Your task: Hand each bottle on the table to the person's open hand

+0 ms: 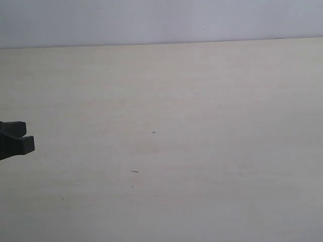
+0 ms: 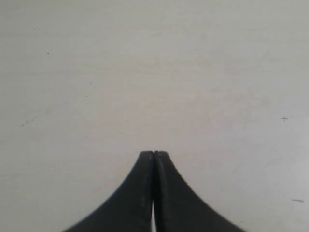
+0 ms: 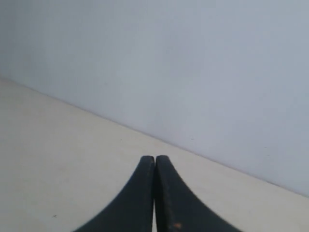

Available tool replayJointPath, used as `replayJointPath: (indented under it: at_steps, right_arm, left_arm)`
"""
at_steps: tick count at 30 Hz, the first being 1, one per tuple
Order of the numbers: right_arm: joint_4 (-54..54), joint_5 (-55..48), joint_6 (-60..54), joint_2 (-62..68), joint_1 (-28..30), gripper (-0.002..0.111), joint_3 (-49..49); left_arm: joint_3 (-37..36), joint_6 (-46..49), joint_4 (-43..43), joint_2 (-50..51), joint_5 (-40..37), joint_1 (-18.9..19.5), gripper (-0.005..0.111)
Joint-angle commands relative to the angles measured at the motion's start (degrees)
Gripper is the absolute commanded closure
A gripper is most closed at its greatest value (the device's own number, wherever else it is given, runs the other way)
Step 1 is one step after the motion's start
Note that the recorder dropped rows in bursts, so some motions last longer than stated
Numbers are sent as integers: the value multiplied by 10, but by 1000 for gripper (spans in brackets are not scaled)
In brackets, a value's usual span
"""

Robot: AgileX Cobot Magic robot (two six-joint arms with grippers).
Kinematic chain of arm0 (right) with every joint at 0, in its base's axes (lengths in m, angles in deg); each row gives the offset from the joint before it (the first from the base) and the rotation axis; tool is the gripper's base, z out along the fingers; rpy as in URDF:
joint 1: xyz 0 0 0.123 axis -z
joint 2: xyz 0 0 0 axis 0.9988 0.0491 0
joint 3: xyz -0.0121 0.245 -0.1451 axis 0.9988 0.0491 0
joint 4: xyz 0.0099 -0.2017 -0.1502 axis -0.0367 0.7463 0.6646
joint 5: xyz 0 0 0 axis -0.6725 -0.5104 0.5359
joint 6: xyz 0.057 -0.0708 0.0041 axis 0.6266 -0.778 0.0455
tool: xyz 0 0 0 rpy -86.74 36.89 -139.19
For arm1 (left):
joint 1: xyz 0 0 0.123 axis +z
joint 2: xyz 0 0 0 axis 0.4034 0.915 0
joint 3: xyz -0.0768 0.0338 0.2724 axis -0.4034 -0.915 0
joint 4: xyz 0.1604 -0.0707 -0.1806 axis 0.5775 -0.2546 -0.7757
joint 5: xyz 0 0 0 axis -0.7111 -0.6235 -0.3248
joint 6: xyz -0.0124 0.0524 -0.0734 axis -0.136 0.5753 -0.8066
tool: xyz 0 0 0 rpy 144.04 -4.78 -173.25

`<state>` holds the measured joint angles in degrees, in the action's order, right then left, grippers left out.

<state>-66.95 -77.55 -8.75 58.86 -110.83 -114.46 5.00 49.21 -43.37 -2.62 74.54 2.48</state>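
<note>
Exterior view: the pale bench (image 1: 202,151) runs back to a grey wall (image 1: 151,20), and I see nothing on it but a tiny cross-shaped speck (image 1: 153,132) and a short dark fleck (image 1: 135,171). The left claw (image 1: 26,137) enters at the left edge, low over the surface. Left wrist view: its two black fingers are pressed together with nothing between them, and only bare bench lies ahead. Right wrist view: the right claw (image 3: 155,158) likewise has its fingers together and carries nothing; it points toward the line where bench meets wall. This arm does not appear in the exterior view.

Task objects: I find no bottles in any of the three views, on the bench or in either claw. The person's open hand is not in view either.

Progress, as I judge it: with no bottle on the visible bench and both claws unladen, either every handover is complete or none has begun. These frames alone do not let me decide which. Any bottle left would have to lie outside the framed area.
</note>
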Motion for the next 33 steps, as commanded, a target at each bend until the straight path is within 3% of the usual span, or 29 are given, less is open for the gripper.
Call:
replayJointPath:
  at_steps: [1, 16, 28, 33]
  right_arm:
    - [5, 69, -10, -44, 34, 108, 58]
    - [9, 102, -10, -196, 175, 108, 184]
    - [9, 90, -9, -205, 176, 108, 216]
    - [23, 88, 60, -205, 176, 108, 224]
  left_arm:
    - [-2, 0, -5, -5, 3, 2, 107]
    - [-2, 0, -5, -5, 3, 2, 107]
    - [-2, 0, -5, -5, 3, 2, 107]
    - [-2, 0, -5, -5, 3, 2, 107]
